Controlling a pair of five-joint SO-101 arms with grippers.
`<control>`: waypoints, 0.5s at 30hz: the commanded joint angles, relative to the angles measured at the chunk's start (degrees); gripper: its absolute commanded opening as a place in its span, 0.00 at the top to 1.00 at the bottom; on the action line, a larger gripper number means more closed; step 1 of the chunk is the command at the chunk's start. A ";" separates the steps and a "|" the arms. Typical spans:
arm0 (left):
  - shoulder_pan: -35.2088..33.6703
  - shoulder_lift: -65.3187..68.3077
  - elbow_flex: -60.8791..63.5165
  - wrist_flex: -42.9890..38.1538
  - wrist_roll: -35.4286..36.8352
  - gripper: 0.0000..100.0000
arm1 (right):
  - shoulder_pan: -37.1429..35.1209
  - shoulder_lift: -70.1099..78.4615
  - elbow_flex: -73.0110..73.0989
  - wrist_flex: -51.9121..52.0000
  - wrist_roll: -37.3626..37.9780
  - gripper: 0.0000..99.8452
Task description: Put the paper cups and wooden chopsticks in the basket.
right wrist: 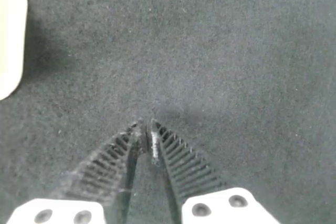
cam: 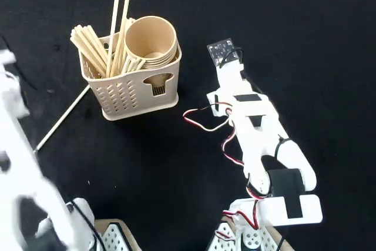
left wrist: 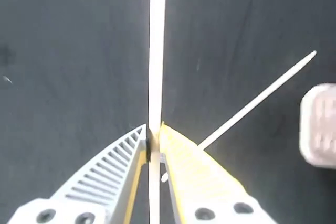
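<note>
Most of the job looked done. The basket, standing toward the far edge of the tabletop and left of its middle, already held the stacked paper cups on its right side. A bundle of wooden chopsticks leaned in its left side. Two sticks were outside it. The left gripper was clenched on a single chopstick, which ran straight out from between its tips over the black surface; it was lifted clear. A loose chopstick lay flat on the tabletop, slanting from near the basket's left wall toward the tabletop's left edge. The right gripper was closed on nothing, poised over bare tabletop near the basket's right side. By my reckoning, what remained was to drop the gripped stick into the basket, then fetch the loose one and add it too.
</note>
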State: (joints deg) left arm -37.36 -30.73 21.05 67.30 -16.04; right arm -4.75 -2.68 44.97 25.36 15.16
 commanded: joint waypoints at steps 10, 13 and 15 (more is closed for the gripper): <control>18.42 -65.85 39.34 -41.85 14.15 0.97 | -0.70 -0.13 -0.40 -0.53 0.53 0.99; 24.84 -69.80 45.85 -56.00 16.44 0.97 | -0.70 -0.13 -0.40 -0.53 0.53 0.99; 27.74 -67.69 48.66 -62.68 16.79 0.97 | -0.70 -0.13 -0.40 -0.53 0.53 0.99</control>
State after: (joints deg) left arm -15.74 -98.51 64.75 20.44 -0.92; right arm -4.75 -2.68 44.97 25.36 15.16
